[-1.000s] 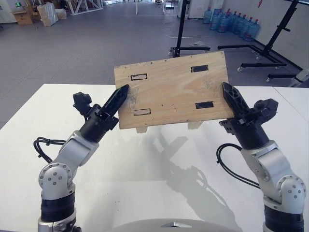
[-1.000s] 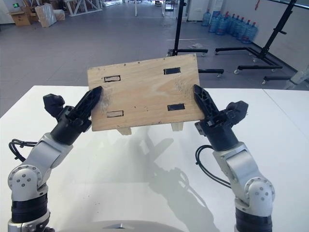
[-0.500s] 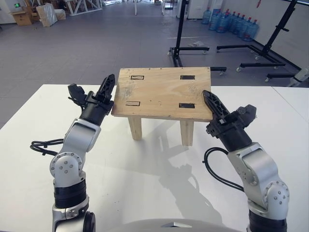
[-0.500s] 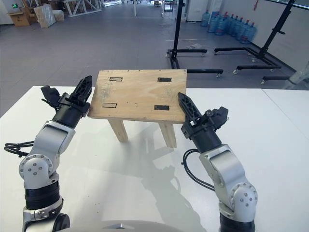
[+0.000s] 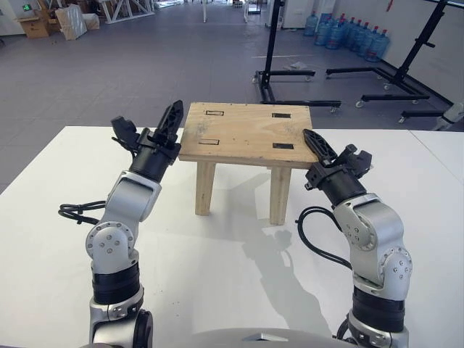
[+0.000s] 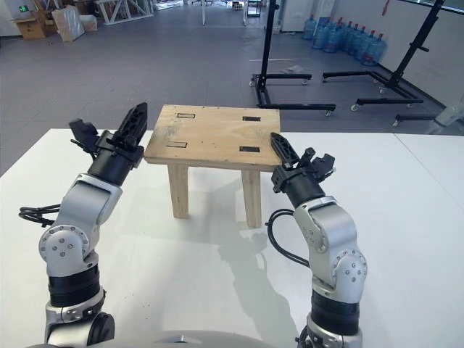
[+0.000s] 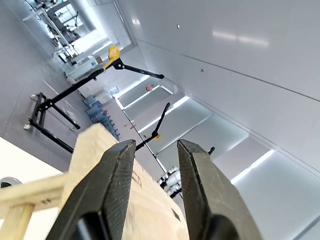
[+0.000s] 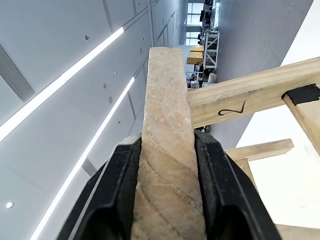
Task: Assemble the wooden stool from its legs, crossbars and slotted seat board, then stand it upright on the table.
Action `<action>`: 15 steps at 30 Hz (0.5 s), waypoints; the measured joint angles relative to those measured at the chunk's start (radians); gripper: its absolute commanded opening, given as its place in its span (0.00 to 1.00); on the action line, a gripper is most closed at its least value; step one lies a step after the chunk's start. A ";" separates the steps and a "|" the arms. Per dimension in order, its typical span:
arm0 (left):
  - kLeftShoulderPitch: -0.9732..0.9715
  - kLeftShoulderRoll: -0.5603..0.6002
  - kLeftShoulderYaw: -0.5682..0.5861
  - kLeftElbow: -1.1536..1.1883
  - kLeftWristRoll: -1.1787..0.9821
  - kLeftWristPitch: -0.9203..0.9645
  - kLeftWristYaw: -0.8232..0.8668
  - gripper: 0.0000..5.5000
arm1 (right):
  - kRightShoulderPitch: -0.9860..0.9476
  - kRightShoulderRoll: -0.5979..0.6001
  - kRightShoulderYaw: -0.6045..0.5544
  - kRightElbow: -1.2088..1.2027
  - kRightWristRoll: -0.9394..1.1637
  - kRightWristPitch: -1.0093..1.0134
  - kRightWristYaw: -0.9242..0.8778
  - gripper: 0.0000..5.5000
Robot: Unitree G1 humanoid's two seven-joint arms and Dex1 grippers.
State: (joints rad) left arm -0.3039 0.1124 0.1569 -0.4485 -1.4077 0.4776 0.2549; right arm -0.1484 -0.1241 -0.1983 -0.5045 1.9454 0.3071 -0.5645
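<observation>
On the bench, the step in hand looks like letting go. Each gripper should open fully and back straight out, without nudging the seat. The right gripper has its jaws clenched on the seat's right edge. The left gripper has its jaws parted at the left edge, holding nothing. The stool is still slightly tilted mid-bench.

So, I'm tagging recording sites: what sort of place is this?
Probably a large warehouse-like workshop hall: bare grey concrete floor, black wheeled metal stands, and a row of blue water jugs at the back.
</observation>
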 measured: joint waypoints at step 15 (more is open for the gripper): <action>0.002 -0.004 0.002 0.022 0.030 0.018 -0.020 0.28 | -0.003 -0.002 0.002 0.009 0.000 0.017 0.010 0.57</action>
State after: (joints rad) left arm -0.3022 0.1080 0.1586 -0.4269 -1.3778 0.4955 0.2345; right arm -0.1516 -0.1262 -0.1961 -0.4955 1.9458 0.3240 -0.5540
